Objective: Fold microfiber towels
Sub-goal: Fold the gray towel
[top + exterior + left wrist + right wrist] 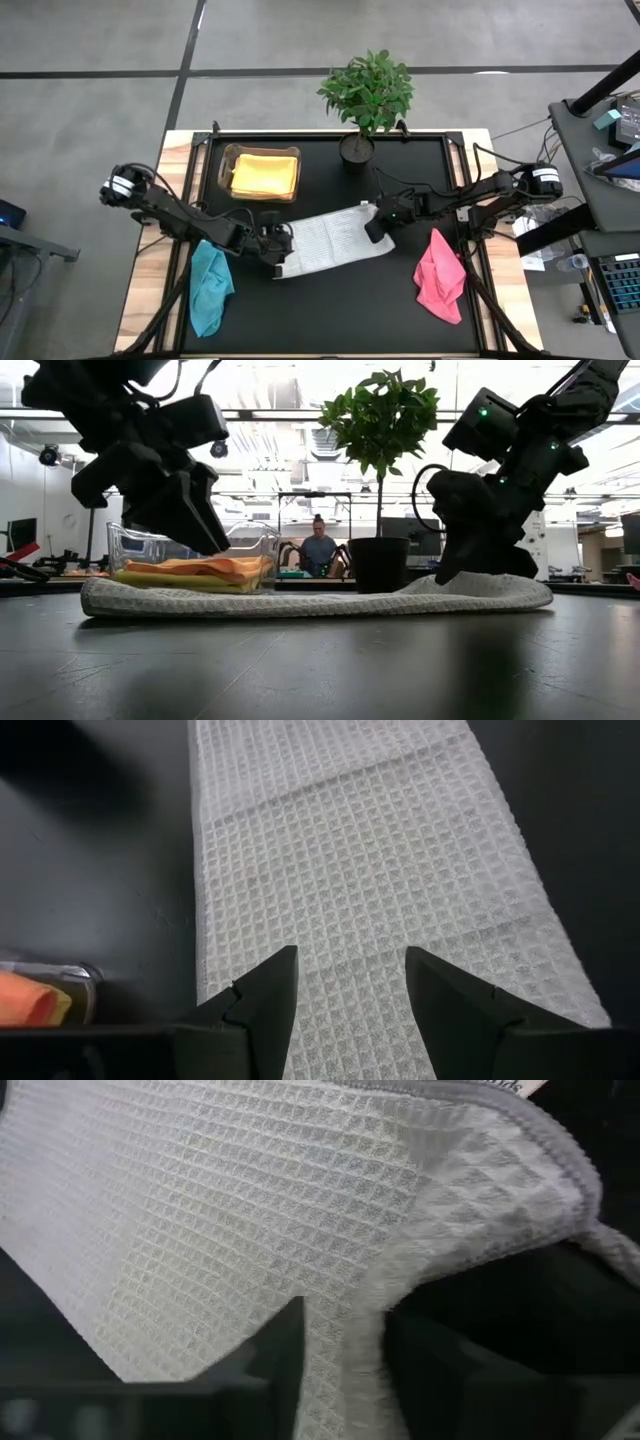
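Note:
The white-grey waffle towel (335,240) lies on the black table as a long folded strip; it also shows in the low view (300,600). My left gripper (272,250) hangs open just above its left end, its fingers (275,995) apart over the cloth. My right gripper (378,228) is down on the towel's right end, its fingers still apart. A teal towel (208,285) lies crumpled at the near left and a pink towel (440,275) at the near right. Yellow and orange towels (264,172) lie folded in the clear box. My right gripper has the towel's right end (345,1315) between its two open fingers, where the cloth rises in a ridge near the grey-hemmed corner (560,1150). The fingers slant down from the table's right. How many layers lie between them I cannot tell. The rest of the towel lies flat on the table.
The clear plastic box (226,160) stands at the far left of the mat. A potted plant (365,95) stands at the far middle edge. Bare black mat (340,310) lies toward the near edge between the teal and pink towels. A person sits in the room behind (318,545).

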Available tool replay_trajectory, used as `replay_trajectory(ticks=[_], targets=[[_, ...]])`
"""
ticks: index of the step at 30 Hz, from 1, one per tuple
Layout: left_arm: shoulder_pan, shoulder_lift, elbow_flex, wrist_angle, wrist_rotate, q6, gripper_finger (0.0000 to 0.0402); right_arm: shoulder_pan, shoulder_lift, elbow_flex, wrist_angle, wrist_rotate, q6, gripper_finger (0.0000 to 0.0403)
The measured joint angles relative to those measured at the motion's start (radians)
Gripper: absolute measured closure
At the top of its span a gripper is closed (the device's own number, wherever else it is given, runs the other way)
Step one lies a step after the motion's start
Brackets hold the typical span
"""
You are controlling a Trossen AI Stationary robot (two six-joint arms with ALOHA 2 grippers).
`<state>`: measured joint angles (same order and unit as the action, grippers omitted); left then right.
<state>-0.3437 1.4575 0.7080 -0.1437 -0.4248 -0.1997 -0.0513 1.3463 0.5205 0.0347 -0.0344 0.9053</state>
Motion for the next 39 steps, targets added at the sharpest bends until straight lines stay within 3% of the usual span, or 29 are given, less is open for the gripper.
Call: replay_trajectory(ticks=[6, 10, 16, 23, 26, 32, 39], targets=[[-0.037, -0.090, 0.019, -0.155, -0.001, -0.016, 0.0230, 0.000, -0.002, 0.000, -0.001, 0.000, -0.038, 0.0384], [-0.063, -0.162, 0.017, -0.251, 0.048, -0.058, 0.0230, 0.000, -0.026, 0.004, -0.049, 0.000, -0.055, 0.0389], [-0.083, -0.201, -0.032, -0.252, 0.115, -0.155, 0.0230, 0.001, -0.121, 0.058, -0.301, 0.040, -0.070, 0.0390], [-0.097, -0.133, -0.100, -0.081, 0.124, -0.157, 0.0230, 0.001, -0.224, 0.215, -0.801, 0.152, -0.071, 0.0390], [-0.096, -0.090, -0.113, -0.017, 0.123, -0.130, 0.0230, 0.001, -0.230, 0.278, -0.897, 0.187, -0.058, 0.0390], [-0.094, 0.022, -0.136, 0.217, 0.114, -0.066, 0.0230, 0.010, -0.171, 0.309, -0.734, 0.180, -0.076, 0.0390], [-0.083, 0.139, -0.139, 0.354, 0.113, -0.046, 0.0230, 0.031, -0.014, 0.309, -0.330, 0.073, -0.093, 0.0390]])
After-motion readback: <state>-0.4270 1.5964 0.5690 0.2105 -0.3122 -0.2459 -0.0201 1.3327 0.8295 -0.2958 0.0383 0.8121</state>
